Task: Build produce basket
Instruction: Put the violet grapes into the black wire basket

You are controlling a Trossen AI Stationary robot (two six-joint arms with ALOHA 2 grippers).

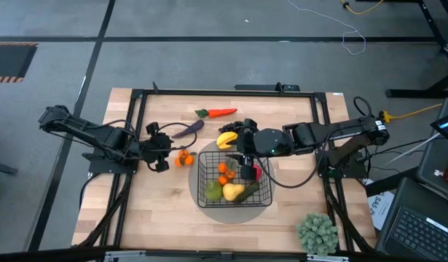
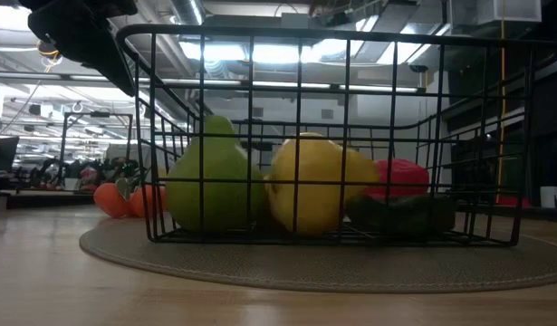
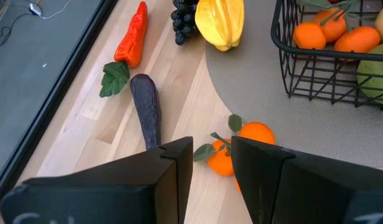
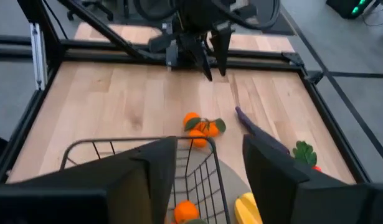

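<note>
The black wire basket [image 1: 234, 183] stands on a round grey mat [image 1: 209, 211]. In it lie tangerines [image 1: 225, 172], a green fruit [image 2: 210, 177], a yellow fruit [image 2: 310, 181], a red pepper [image 2: 400, 177] and a dark cucumber [image 2: 400, 215]. My right gripper [image 4: 210, 171] hangs open above the basket's far side with nothing between its fingers. My left gripper [image 3: 212, 165] is open just left of a loose bunch of tangerines [image 3: 241, 143] on the wood. Behind the basket lie an eggplant [image 3: 147, 109], a carrot [image 3: 132, 34], grapes [image 3: 184, 18] and a yellow fruit [image 3: 221, 22].
A bushy pale-green plant [image 1: 317, 233] stands at the table's near right corner. A black frame [image 1: 224, 92] runs around the tabletop. There is bare wood near the table's front edge, left of the mat.
</note>
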